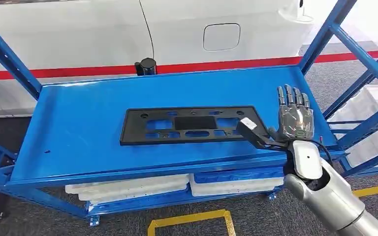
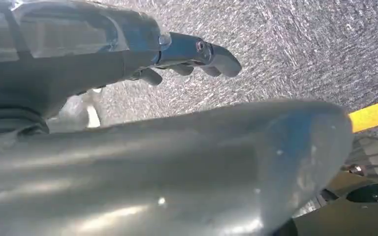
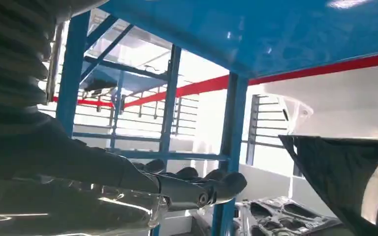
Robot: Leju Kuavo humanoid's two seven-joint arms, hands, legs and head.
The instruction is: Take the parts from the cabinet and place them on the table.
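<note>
Black plastic part (image 1: 193, 124): one, flat on blue shelf (image 1: 78, 128), just left of right hand (image 1: 295, 118) | right hand: fingers straight, apart, holding nothing | left hand (image 2: 128, 54): fingers extended, empty, above grey floor (image 2: 300, 44)

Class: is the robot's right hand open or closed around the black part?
Open: the right hand has its fingers extended, apart, beside the black part.

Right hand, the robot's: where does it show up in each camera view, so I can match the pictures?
Head view: right hand at the right, fingers straight, over the blue shelf's right end.
Right wrist view: right hand comes in low from the left edge.
Left wrist view: not in it; the left hand hangs over grey floor.
Shared landmark: blue rack post.
</note>
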